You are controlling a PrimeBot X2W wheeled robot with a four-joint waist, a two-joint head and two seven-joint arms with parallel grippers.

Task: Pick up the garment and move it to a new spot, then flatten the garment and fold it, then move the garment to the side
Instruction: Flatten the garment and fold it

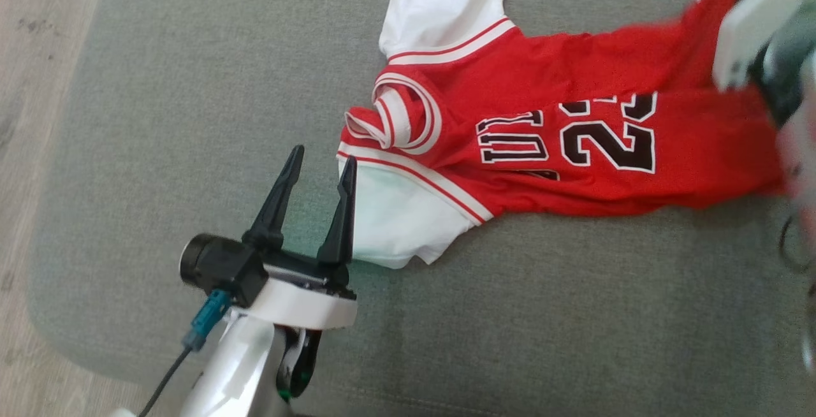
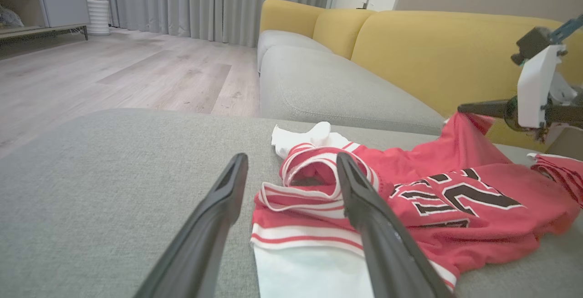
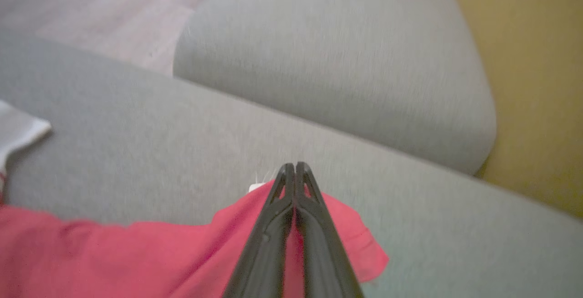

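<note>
Pale wooden floor (image 1: 38, 53) runs down the far left, and beside it begins the grey sofa seat (image 1: 191, 53) on which everything lies. The left claw (image 1: 322, 155) is at the lower left of the seat. Its two dark fingers stand wide apart with nothing between them, pointing at the shoulder end of the garment. Its inner finger crosses the edge of the near white sleeve (image 1: 395, 219); whether it touches the cloth cannot be told.

The red basketball jersey (image 1: 574, 117) lies across the middle of the seat, collar end towards the left claw and hem off to the right. It is rumpled, not flat. The striped neck opening (image 1: 405, 114) is bunched up, and the second white sleeve (image 1: 440, 9) is at the far edge. The black number on the chest is partly creased.

At the far right, the right claw (image 3: 295, 166) has its fingers pressed together on the red hem. The left wrist view shows the cloth drawn up off the seat there, in front of the yellow backrest (image 2: 432, 47).
</note>
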